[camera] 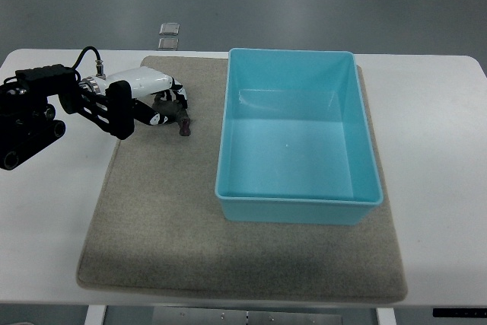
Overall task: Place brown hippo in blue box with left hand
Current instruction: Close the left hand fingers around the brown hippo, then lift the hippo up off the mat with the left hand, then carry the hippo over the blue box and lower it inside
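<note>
The white and black left hand (161, 100) sits over the small brown hippo toy (173, 114) at the far left of the grey felt mat (167, 218), fingers curled around it. This looks like the grasp step: the toy seems low against the mat, well left of the empty light-blue plastic box (298, 202). Next comes a lift clear of the box's near wall, then a carry rightward.

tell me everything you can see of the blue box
The blue box is a light blue, open-topped rectangular bin that looks like smooth plastic, with a rolled rim and rounded corners. It stands upright and empty on the grey mat, at the mat's right side. Nothing touches it; the left robot hand is off to its left.
</note>
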You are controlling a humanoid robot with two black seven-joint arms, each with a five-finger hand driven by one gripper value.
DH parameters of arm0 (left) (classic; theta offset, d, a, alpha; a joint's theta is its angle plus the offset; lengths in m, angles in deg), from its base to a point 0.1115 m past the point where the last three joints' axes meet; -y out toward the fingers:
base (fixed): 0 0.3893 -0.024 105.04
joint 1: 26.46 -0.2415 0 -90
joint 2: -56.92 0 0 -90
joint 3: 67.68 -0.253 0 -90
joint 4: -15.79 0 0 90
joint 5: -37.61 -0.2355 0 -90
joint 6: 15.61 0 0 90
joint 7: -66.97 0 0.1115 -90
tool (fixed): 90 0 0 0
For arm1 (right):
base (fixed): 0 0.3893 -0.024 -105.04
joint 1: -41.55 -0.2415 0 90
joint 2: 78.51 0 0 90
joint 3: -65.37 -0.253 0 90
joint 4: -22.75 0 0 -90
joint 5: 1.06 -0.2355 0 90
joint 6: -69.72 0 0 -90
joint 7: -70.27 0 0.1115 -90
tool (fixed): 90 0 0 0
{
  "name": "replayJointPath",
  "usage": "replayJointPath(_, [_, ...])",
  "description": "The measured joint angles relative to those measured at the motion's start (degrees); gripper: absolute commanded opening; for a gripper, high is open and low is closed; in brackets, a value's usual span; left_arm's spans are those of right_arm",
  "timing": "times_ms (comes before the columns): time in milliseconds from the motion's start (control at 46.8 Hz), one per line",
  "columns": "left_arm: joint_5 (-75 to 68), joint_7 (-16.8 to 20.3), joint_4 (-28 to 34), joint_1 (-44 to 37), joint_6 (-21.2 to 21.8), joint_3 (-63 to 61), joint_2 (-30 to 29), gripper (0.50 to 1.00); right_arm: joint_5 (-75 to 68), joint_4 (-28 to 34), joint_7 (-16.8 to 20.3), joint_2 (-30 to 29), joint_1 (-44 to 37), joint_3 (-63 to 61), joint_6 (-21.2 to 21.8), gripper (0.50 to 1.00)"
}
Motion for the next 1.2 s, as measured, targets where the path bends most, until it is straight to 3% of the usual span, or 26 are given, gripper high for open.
replayJointPath(727, [1.2,-0.11,-0.58,4.51,-1.55,0.23,-3.06,0.5,0.0,0.0,0.0,0.0,0.0,0.0,0.0,0.936])
replayJointPath(1197, [8.26,0.16,-1.22,18.56,-12.94,0.63,-6.77,0.5,0.0,0.0,0.0,0.0,0.0,0.0,0.0,0.936])
